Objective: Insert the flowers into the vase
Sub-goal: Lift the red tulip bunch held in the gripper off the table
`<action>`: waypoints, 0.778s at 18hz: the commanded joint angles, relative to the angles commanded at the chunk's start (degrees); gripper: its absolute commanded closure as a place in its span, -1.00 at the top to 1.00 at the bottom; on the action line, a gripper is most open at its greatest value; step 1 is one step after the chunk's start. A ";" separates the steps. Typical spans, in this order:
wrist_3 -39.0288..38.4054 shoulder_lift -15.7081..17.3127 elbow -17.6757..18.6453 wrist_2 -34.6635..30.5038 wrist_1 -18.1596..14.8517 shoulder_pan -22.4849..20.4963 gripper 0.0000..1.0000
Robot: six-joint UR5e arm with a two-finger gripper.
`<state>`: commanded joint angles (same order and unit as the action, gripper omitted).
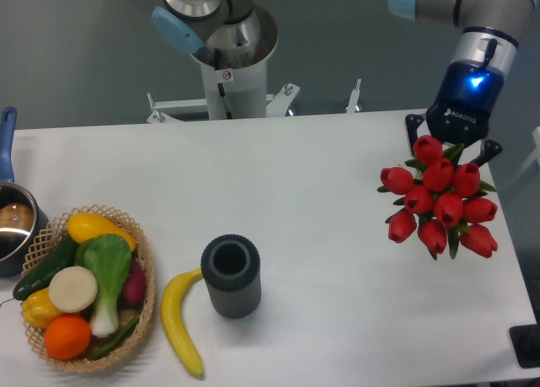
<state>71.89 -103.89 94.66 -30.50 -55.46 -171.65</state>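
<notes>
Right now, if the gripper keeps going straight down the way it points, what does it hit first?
The gripper points down at the red tulip bunch between its fingers. Beyond that, probably bare white table near the right edge. Height above the table is unclear.

A robotics lab, set up for a tabletop trial. A white table point(295, 176) stands against a plain grey wall, with the arm's metal pedestal point(228, 75) bolted to brackets at the far edge, well to the left of the jaws. The gripper point(453, 147), on a blue-lit wrist, hangs over the table's right side with toy-like red flowers point(439, 201) at its jaws. Far to the jaws' left sit staged props: a woven basket point(143, 311) of plastic-looking fruit and vegetables, a banana point(179, 324), a dark ribbed vase point(230, 277) and a blue-handled pot point(10, 227) at the edge.
</notes>
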 joint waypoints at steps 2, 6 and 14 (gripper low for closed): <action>0.00 0.00 0.35 0.17 0.26 0.26 -0.46; -0.44 -0.09 0.44 1.05 0.44 0.18 -0.46; -0.18 0.00 1.14 7.46 2.46 3.59 -0.46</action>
<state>71.72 -103.89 95.80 -23.04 -53.00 -168.06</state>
